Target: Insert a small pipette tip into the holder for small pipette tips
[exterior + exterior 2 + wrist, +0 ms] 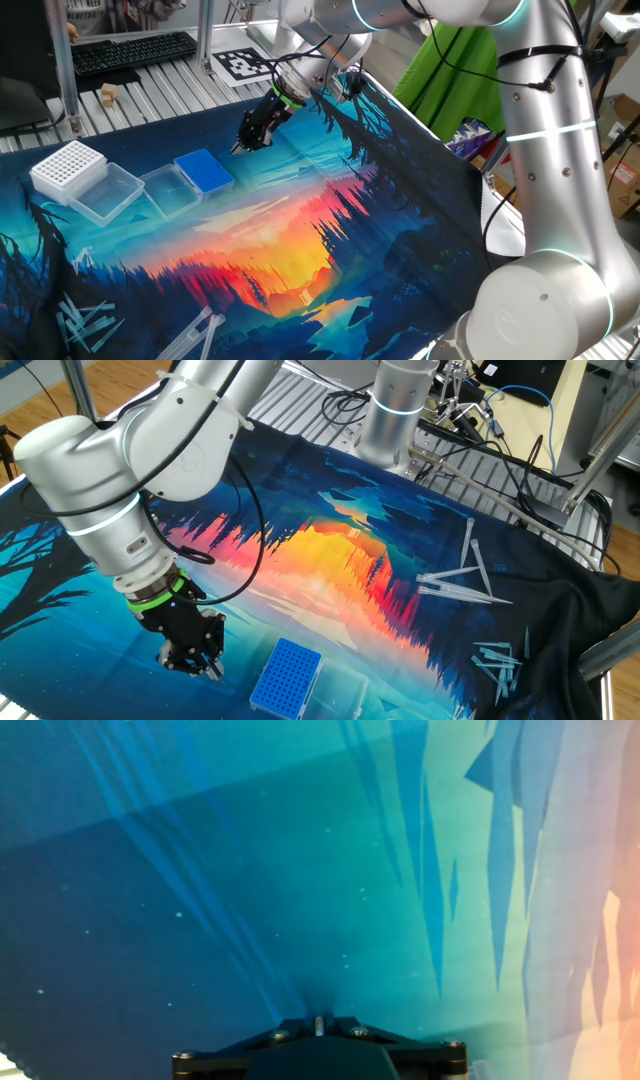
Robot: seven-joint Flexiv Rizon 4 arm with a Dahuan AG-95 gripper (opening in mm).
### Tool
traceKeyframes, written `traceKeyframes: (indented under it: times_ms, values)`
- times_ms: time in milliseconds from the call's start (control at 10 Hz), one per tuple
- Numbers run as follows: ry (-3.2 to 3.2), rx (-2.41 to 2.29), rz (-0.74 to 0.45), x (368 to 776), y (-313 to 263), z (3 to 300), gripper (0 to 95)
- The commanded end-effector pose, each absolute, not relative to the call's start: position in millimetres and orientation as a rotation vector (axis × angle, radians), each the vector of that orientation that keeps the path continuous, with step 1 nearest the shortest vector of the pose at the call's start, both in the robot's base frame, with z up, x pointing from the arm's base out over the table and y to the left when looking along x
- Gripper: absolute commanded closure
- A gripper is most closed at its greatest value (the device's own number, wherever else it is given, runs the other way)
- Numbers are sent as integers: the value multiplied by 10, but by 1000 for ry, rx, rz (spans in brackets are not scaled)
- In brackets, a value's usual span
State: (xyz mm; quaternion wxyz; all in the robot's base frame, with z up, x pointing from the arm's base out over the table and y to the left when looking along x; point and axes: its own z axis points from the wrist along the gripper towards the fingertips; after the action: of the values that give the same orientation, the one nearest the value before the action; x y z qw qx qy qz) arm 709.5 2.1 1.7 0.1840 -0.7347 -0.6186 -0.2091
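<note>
My gripper (pixel 240 146) hangs a little above the mat, just right of the bright-blue holder for small pipette tips (pixel 204 170). In the other fixed view the gripper (pixel 212 670) is just left of the holder (pixel 287 675). In the hand view the black fingers (pixel 290 1025) are closed together, and a short whitish stub, the small pipette tip (pixel 319 1022), sticks out between them. The holder is out of the hand view, which shows only the blue-green mat.
A clear tray (pixel 165 192) adjoins the holder. A second clear tray (pixel 108 192) and a white box with bigger holes (pixel 68 166) lie further left. Loose pipette tips lie on the mat (pixel 85 320) (pixel 460 582) (pixel 500 660). A keyboard (pixel 130 50) is at the back.
</note>
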Motion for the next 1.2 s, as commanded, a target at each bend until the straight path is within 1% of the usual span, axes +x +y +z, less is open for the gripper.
traceKeyframes:
  times_ms: [100, 500, 800, 900, 1000, 1200]
  values:
    - [-1760, -2073, -580, 7088, 14, 48, 950]
    - [-1835, -2053, -567, 7061, 50, 204, 950]
    - [-1888, -2059, -539, 7000, 228, 410, 950]
    - [-1895, -2058, -536, 6992, 247, 430, 950]
    - [-1942, -2059, -509, 6946, 340, 538, 950]
    - [-2002, -2046, -490, 6902, 412, 635, 950]
